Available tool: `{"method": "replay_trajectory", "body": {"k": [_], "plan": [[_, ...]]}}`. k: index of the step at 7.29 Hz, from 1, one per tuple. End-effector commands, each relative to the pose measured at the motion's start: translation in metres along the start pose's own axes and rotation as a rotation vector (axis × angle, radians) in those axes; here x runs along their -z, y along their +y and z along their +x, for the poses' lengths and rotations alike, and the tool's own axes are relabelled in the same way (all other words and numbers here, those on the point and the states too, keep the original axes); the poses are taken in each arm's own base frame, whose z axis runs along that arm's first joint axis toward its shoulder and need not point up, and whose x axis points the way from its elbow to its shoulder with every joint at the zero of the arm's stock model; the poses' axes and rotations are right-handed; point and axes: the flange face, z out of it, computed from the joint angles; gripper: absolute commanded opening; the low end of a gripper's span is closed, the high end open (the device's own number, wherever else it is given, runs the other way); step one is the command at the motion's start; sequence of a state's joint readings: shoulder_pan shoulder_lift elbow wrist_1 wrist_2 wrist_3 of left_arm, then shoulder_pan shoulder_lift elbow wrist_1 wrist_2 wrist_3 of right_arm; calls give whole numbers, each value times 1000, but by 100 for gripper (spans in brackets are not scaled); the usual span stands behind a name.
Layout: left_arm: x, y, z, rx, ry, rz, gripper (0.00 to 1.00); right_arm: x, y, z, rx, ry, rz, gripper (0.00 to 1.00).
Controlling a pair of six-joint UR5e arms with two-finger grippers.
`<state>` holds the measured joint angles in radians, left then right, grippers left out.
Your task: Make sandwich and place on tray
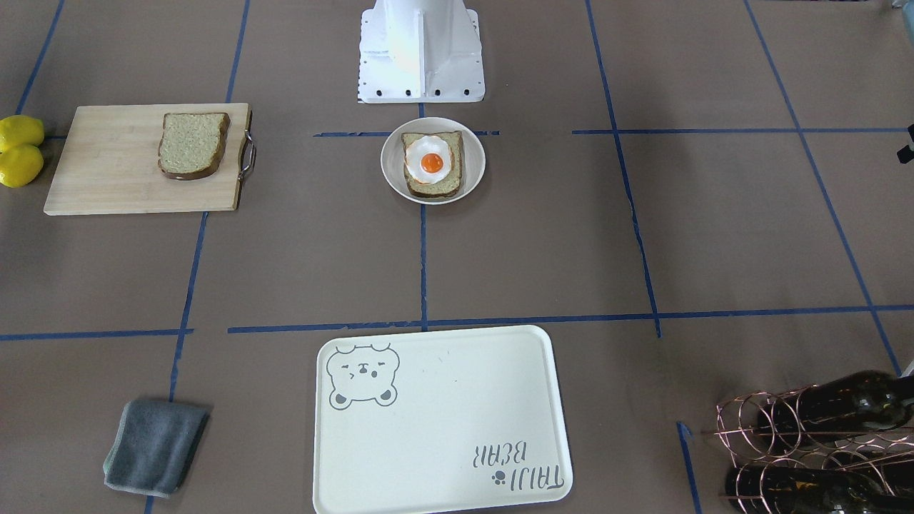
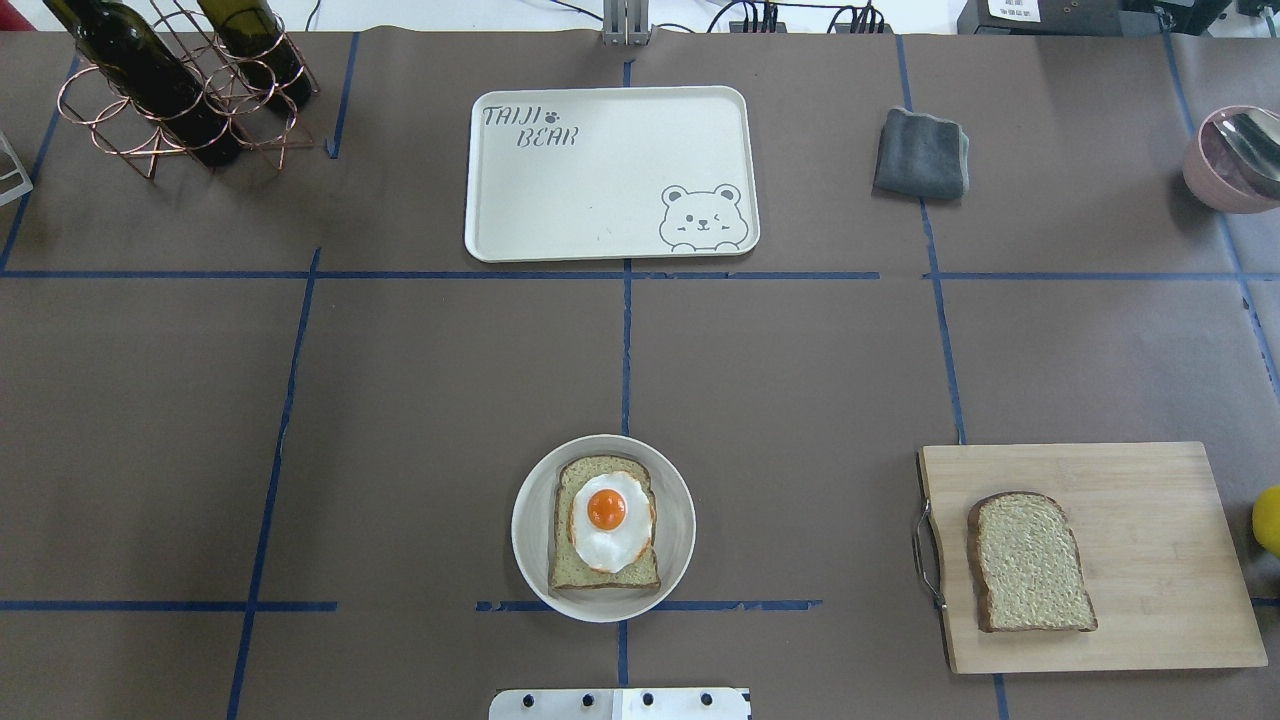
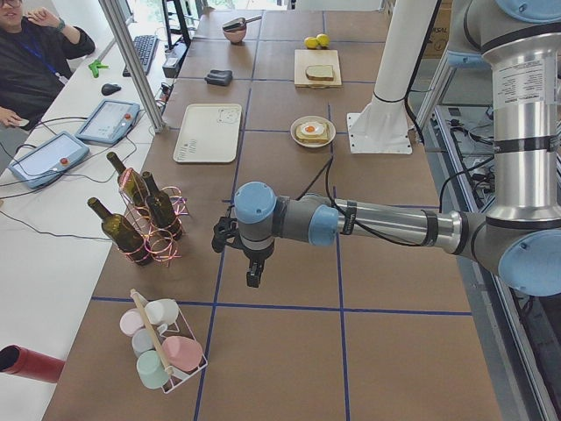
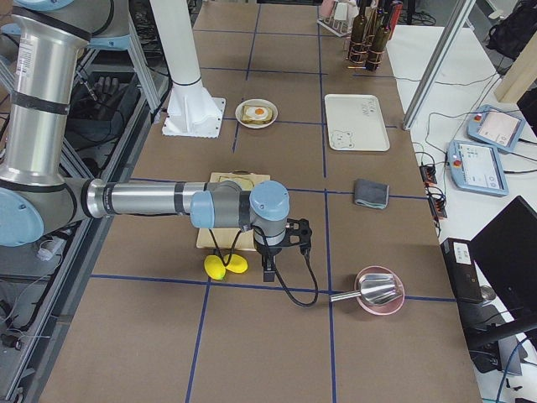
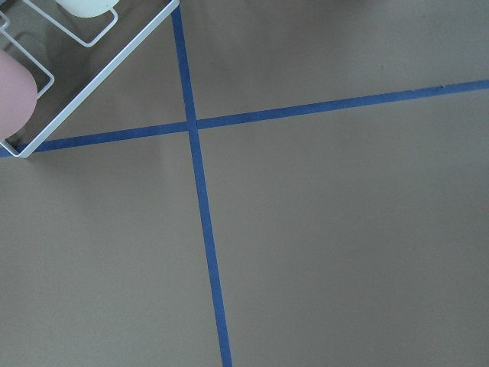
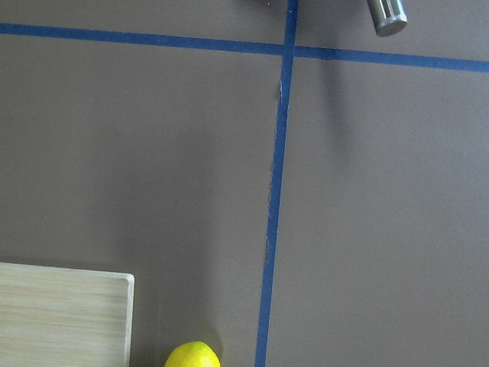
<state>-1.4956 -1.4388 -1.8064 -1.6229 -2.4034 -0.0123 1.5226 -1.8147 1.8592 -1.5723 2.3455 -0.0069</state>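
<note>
1. the sandwich is not built yet. the bottom bread slice (image 2: 590, 572) lies in the round bowl (image 2: 530, 520) near my base with the fried egg (image 2: 610, 520) on top. the loose bread slice (image 2: 1030, 562) lies flat on the wooden cutting board (image 2: 1160, 560) off to my right.
2. the tray (image 2: 600, 180) sits at the far side of the tabletop (image 2: 400, 400) with nothing on it, well apart from both slices.
3. i judge the step in hand to be fetching the loose slice, and my right arm suits it since the board is on that side.
4. to do it well, i should come straight down over the slice, pinch it across opposite crust edges and stay off the board's metal handle (image 2: 925, 555). then i lift it level and set it squarely on the egg so the egg does not slide.
5. my right pincer (image 4: 268, 267) hangs over the tabletop just beside the lemons (image 1: 20, 165), past the board's outer end. i see nothing in it, but i cannot tell how far open it is, as only a side view shows it.
6. my left pincer (image 3: 252, 267) hangs over the tabletop near the wine bottle rack (image 3: 145, 219), well apart from the bowl. i cannot tell its opening either.
</note>
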Motion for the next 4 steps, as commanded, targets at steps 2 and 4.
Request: {"method": "replay_trajectory", "body": {"k": [2, 4], "plan": [[9, 2, 9, -13, 2, 16, 100, -1, 0, 0, -3, 0, -2, 100], [9, 2, 8, -15, 0, 16, 100, 1, -4, -2, 3, 0, 4, 100]]}}
